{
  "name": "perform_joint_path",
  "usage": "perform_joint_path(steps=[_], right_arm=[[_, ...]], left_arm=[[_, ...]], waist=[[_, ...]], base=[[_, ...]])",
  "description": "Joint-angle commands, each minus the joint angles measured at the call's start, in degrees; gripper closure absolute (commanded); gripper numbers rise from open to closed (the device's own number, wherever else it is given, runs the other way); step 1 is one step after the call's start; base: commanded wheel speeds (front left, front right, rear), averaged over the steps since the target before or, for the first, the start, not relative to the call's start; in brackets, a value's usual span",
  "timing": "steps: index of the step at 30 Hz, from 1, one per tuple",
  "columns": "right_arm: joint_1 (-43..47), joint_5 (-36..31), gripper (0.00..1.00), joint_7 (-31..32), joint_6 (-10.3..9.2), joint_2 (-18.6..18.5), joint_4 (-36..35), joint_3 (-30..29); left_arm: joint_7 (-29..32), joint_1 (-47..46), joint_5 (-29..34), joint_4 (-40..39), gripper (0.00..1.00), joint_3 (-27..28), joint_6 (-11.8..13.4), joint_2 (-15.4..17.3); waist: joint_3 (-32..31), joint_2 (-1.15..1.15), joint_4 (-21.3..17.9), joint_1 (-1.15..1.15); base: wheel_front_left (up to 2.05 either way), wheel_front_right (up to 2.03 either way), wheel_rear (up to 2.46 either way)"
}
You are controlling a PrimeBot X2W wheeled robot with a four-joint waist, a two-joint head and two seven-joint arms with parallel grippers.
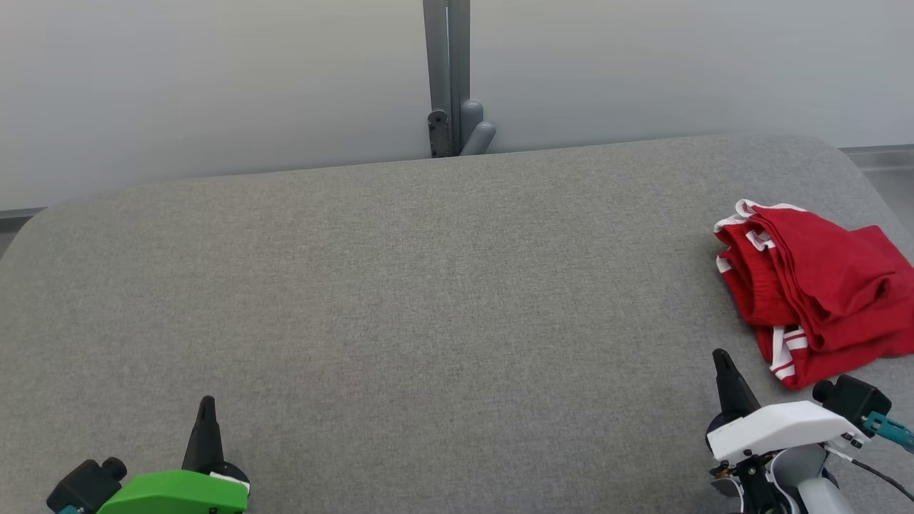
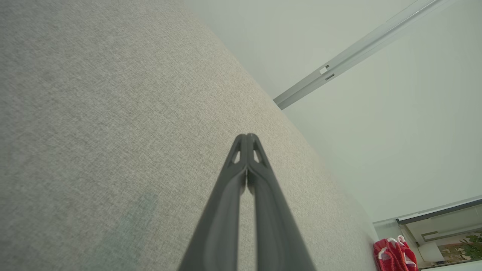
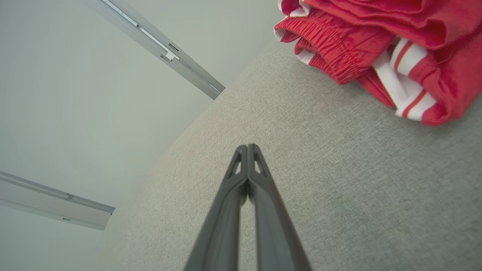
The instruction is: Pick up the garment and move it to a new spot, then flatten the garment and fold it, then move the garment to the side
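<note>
Red rumpled garment [image 1: 814, 285], grey woven table [image 1: 400, 285]

Head overhead, wrists low, sharing grey pad [image 1: 428, 285]

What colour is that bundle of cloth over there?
The bunched fabric garment is red with white striped trim, clearest in the right wrist view.

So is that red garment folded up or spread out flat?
Folded, loosely: the red garment lies in stacked layers, striped hems doubled over.
</note>
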Motion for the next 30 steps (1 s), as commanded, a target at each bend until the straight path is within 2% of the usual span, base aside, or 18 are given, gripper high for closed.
perform_joint_path(steps=[1, 16, 30], right_arm=[[-0.6, 2.0, 1.0, 0.5, -0.02, -0.3, -1.2, -0.4], [-0.6, 13.6, 1.0, 3.6, -0.03, -0.3, -3.3, -1.8], [-0.5, 21.7, 1.0, 5.7, -0.02, -0.4, -4.7, -2.8]], left_arm=[[0.4, -1.8, -1.9, -1.0, 1.0, 0.2, -0.3, 0.4], [3.1, -2.8, -11.9, -2.5, 1.0, 0.7, -0.5, 0.4], [5.0, -3.6, -18.9, -3.6, 1.0, 1.0, -0.6, 0.5]], waist=[[0.0, 0.0, 0.0, 0.0], [0.4, 0.0, 0.2, 0.0], [0.7, 0.0, 0.3, 0.0]], base=[[0.0, 0.0, 0.0], [0.0, 0.0, 0.0], [0.0, 0.0, 0.0]])
